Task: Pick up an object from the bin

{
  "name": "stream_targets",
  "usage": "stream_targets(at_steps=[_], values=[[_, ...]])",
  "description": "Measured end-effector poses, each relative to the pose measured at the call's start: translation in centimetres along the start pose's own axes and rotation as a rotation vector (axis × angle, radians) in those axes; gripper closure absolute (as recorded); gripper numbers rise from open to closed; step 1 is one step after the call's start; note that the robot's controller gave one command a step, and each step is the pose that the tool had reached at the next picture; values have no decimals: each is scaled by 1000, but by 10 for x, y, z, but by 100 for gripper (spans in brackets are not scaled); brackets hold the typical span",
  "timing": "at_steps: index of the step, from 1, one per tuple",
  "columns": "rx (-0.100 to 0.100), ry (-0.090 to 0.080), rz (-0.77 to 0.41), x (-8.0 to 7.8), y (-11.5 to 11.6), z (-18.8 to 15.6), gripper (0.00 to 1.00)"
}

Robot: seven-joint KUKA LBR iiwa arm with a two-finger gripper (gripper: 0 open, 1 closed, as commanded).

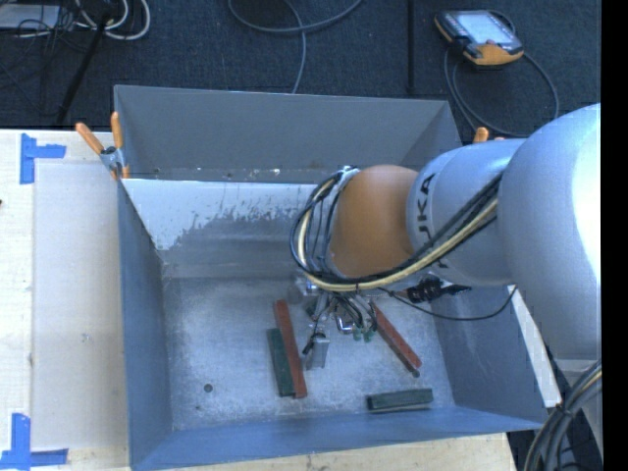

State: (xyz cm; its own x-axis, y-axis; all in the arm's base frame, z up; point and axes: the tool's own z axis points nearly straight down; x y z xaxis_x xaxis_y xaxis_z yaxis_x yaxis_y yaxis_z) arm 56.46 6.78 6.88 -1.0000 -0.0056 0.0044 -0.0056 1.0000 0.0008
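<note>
My gripper (318,345) hangs low over the middle of the bin floor, under the orange wrist cover. Just left of it a reddish-brown stick (288,345) lies lengthwise, with a dark green bar (283,365) pressed against its left side. A second reddish-brown stick (399,343) lies slanted to the gripper's right. I see nothing held in the gripper.
Another dark green bar (399,399) lies flat near the front wall, to the right. A small dark speck (208,390) sits on the floor at the left. The arm and its cables cover the bin's right and back.
</note>
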Motion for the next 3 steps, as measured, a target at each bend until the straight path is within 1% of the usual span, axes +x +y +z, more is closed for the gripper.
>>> stream_targets(at_steps=[1, 2, 3], values=[[0, -6, -204, -20, -44, -1, 0], [3, -5, -261, -36, -65, -17, 0], [1, -7, -258, -50, -64, -1, 100]])
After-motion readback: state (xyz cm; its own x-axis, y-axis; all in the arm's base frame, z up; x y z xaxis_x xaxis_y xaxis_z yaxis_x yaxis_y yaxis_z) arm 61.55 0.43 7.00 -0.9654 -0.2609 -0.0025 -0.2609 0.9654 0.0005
